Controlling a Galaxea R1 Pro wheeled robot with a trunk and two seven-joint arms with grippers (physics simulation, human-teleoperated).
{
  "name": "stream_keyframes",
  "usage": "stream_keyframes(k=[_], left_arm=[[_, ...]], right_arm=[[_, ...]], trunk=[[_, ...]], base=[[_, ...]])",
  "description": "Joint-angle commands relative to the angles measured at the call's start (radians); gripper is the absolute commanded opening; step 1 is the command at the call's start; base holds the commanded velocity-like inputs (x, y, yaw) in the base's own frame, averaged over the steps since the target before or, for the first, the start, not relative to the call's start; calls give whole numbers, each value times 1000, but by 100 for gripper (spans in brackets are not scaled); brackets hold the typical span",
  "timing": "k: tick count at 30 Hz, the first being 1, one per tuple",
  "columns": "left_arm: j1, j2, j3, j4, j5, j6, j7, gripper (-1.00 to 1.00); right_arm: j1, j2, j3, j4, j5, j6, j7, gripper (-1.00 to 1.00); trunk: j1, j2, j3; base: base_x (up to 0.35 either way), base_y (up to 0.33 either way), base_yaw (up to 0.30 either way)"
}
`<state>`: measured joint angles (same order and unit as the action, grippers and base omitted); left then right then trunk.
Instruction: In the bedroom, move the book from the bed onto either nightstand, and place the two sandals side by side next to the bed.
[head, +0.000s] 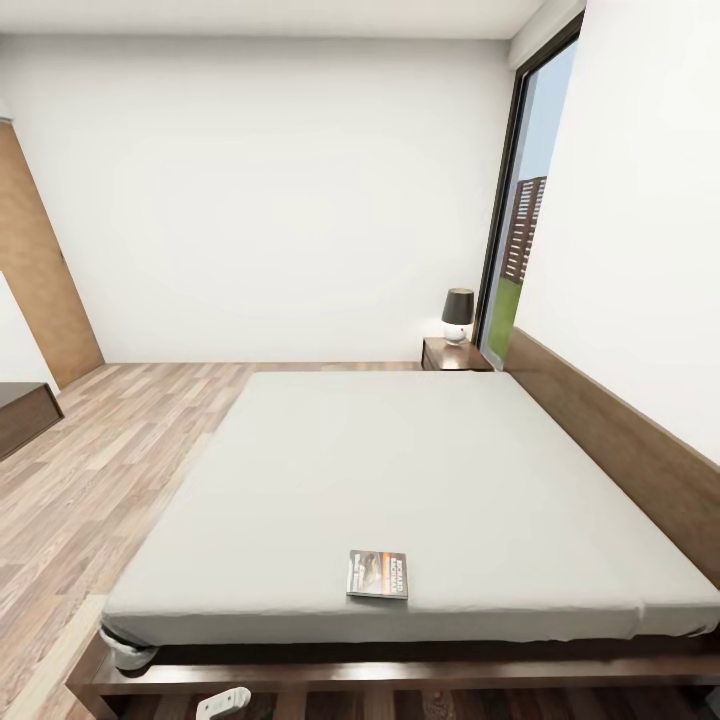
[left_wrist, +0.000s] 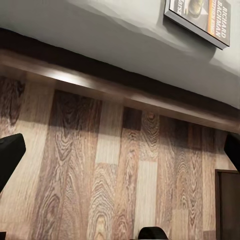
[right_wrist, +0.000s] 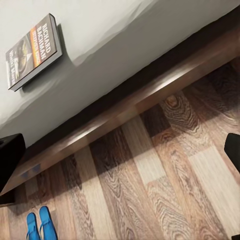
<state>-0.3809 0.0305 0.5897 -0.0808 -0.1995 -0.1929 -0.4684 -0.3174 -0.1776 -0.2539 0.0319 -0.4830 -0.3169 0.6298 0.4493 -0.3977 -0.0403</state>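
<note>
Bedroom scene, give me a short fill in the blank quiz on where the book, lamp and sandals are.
1. The book lies on the ____ of the bed.
2. The lamp stands on the ____ beside the headboard.
3. The two blue sandals lie on the ____.

Missing words: mattress; nightstand; floor

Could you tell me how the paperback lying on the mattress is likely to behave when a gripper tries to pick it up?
The book looks thin, so it is probably light and may flex somewhat when lifted by one edge. It lies flat on the soft-looking mattress, so the jaws may struggle to get under it. Lying near the mattress edge, it could probably be slid outward to overhang first.
</note>
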Motion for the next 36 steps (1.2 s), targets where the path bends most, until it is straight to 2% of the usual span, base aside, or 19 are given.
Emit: stream_keyframes(k=[1,13,25,36], left_arm=[[-1,0,8,1,-11,-5,-2,100],[-1,0,9,0,-11,-5,-2,100],[-1,2,8,-1,-11,-5,-2,100],[-1,1,7,-1,-11,-5,-2,100]], right_arm=[[-2,-1,-8,3,3,-4,6,100],[-2,-2,-8,3,2,-4,5,100],[-2,-2,-8,3,1,-4,5,100],[-2,-1,-8,3,1,-4,5,100]], trunk=[[1,-2,-2],[1,-2,-2],[1,-2,-2],[1,-2,-2]], base=[[0,0,0],[9,0,0],[258,0,0],[136,0,0]])
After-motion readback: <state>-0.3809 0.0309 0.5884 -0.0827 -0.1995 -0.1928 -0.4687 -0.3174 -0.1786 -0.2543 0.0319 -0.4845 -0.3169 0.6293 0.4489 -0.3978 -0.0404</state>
